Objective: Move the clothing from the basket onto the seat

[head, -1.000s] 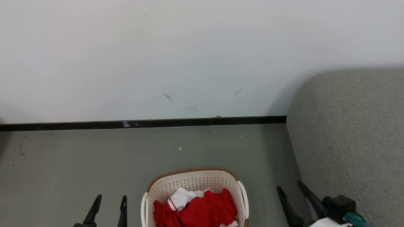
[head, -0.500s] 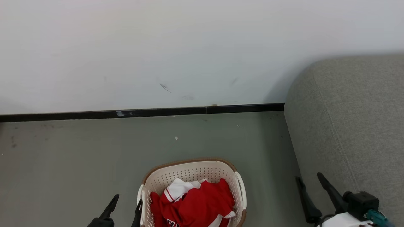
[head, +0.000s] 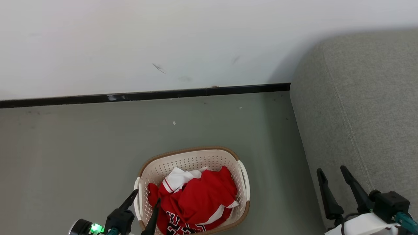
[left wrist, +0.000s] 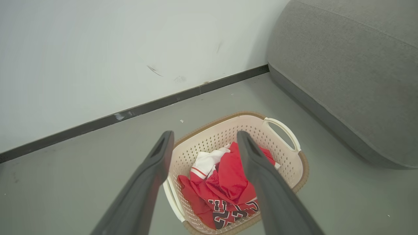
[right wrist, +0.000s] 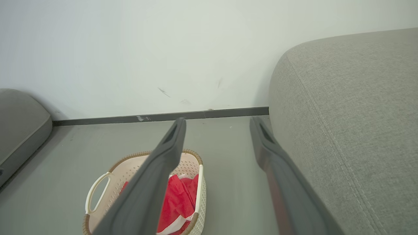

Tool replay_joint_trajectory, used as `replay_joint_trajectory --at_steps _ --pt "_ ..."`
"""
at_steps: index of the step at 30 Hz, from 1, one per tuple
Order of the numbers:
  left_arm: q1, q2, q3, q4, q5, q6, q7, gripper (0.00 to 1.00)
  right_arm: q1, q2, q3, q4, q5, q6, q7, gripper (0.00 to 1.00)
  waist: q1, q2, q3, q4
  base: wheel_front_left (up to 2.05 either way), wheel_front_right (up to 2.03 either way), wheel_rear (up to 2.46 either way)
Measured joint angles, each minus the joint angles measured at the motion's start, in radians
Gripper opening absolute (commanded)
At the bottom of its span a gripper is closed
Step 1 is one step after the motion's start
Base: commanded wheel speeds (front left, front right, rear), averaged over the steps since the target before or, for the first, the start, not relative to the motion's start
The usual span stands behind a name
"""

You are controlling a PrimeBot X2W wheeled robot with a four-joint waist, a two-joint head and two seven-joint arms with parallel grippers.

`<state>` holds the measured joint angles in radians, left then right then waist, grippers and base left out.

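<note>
Grey seat [head: 359, 98] seen at right. Cream basket [head: 186, 151] set on floor [head: 81, 147], near seat, not touching. Red clothing [head: 199, 195] heaped in basket. Spread wide, nothing held: left fingers [head: 130, 199] at basket's left rim, right fingers [head: 325, 189] before seat edge.

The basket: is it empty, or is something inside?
Not empty: the basket holds crumpled red and white clothing in a heap.
</note>
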<state>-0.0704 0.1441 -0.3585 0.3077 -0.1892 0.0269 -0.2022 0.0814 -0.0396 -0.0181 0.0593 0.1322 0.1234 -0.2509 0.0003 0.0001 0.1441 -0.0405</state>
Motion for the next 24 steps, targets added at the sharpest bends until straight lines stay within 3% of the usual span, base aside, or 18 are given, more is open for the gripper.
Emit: replay_joint_trajectory --at_steps 24 --pt "-0.252 -0.030 -0.077 0.137 0.077 -0.048 0.007 1.00 -0.159 0.001 -0.004 -0.126 0.018 0.000 -0.001 1.00 0.0000 -0.0001 0.268 -0.082 0.00 0.00 0.00"
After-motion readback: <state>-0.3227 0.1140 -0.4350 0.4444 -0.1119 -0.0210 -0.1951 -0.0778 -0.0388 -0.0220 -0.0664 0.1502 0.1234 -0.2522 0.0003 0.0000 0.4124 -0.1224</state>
